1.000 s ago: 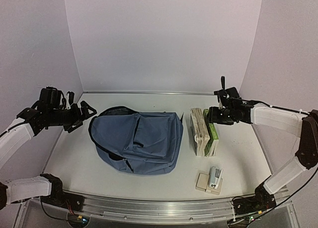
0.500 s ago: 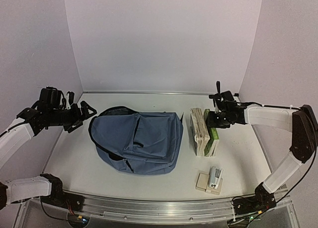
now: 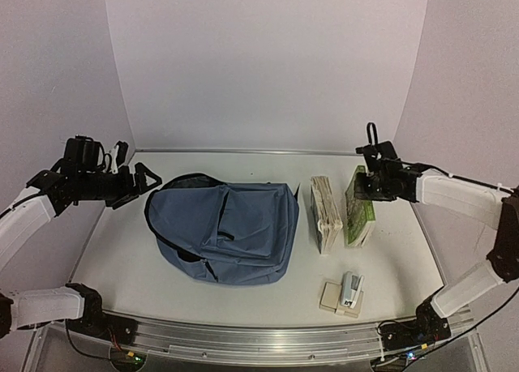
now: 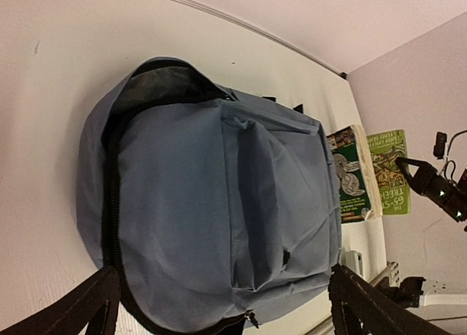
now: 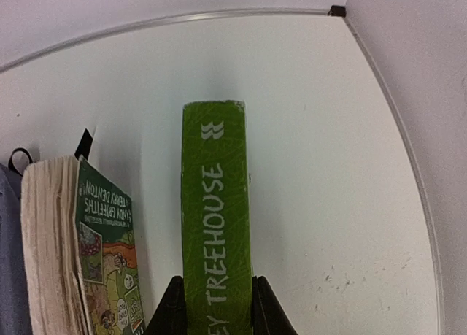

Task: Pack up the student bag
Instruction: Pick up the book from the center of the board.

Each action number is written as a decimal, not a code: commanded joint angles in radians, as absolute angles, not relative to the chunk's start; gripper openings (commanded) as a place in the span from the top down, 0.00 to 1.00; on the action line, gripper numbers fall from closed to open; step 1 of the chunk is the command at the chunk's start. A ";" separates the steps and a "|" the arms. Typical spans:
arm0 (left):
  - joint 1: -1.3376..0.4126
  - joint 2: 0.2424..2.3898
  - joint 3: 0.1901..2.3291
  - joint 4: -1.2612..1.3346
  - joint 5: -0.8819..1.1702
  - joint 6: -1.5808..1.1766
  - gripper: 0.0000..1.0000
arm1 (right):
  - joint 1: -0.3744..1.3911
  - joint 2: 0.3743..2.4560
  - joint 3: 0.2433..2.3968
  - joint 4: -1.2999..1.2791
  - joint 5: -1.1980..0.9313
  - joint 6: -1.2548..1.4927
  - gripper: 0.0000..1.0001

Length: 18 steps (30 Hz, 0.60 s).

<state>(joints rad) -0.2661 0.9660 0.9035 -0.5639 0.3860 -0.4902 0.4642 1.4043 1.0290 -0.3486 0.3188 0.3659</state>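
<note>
on the tabletop, left of centre, the student bag lies flat w/ main zip open; we've packed nothing yet afaict. right fingers clamp the green book by its spine; left fingers wide open, empty. 2nd book + stapler left to pack.

Student bag: plain slate-blue fabric, dark zippers, darker shade inside its opening. Green book: bright leaf-green spine with a faint tone-on-tone leaf pattern and pale lettering; paperback: dark green cover with cartoon drawings in orange and white, page block yellowed cream. By the near edge of the table, a small grey-and-white item on a beige pad; table off-white, with a few small dark specks toward its right edge.
</note>
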 commanded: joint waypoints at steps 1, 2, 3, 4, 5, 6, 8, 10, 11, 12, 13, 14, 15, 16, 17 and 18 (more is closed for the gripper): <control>-0.265 1.036 1.003 -0.487 0.540 -0.423 0.00 | 0.465 1.229 1.151 -0.326 0.327 0.335 1.00; -0.269 1.056 1.015 -0.470 0.569 -0.424 0.00 | 0.466 1.205 1.170 -0.325 0.284 0.333 1.00; -0.275 1.073 1.025 -0.450 0.591 -0.423 0.00 | 0.471 1.186 1.183 -0.326 0.228 0.333 1.00; -0.282 1.088 1.031 -0.429 0.613 -0.421 0.00 | 0.479 1.175 1.202 -0.328 0.169 0.334 1.00; -0.288 1.103 1.039 -0.414 0.636 -0.417 0.00 | 0.488 1.171 1.220 -0.331 0.105 0.334 1.00; -0.294 1.117 1.049 -0.403 0.659 -0.409 0.00 | 0.500 1.174 1.239 -0.334 0.045 0.335 1.00; -0.311 1.148 1.081 -0.401 0.698 -0.391 0.00 | 0.530 1.187 1.267 -0.338 -0.057 0.347 1.00; -0.337 1.177 1.109 -0.409 0.738 -0.363 0.00 | 0.575 1.205 1.292 -0.332 -0.150 0.361 1.00; -0.354 1.185 1.120 -0.407 0.755 -0.349 0.00 | 0.605 1.220 1.306 -0.327 -0.176 0.366 1.00; -0.374 1.192 1.128 -0.401 0.773 -0.331 0.00 | 0.645 1.234 1.326 -0.326 -0.192 0.365 1.00; -0.393 1.197 1.132 -0.391 0.790 -0.316 0.00 | 0.679 1.252 1.343 -0.325 -0.214 0.361 1.00; -0.410 1.201 1.135 -0.381 0.806 -0.304 0.00 | 0.708 1.274 1.359 -0.324 -0.247 0.355 1.00; -0.426 1.203 1.137 -0.373 0.818 -0.292 0.00 | 0.728 1.302 1.372 -0.320 -0.299 0.350 1.00; -0.442 1.206 1.140 -0.365 0.830 -0.281 0.00 | 0.749 1.331 1.384 -0.316 -0.351 0.344 1.00; -0.462 1.211 1.146 -0.364 0.834 -0.270 0.00 | 0.763 1.354 1.392 -0.308 -0.404 0.336 1.00; -0.479 1.217 1.151 -0.364 0.836 -0.260 0.00 | 0.774 1.376 1.397 -0.299 -0.455 0.330 1.00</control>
<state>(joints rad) -0.4168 1.2026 1.0888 -0.4227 0.7511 -0.3428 0.7161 1.2987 1.3195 -0.3853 -0.1959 0.3467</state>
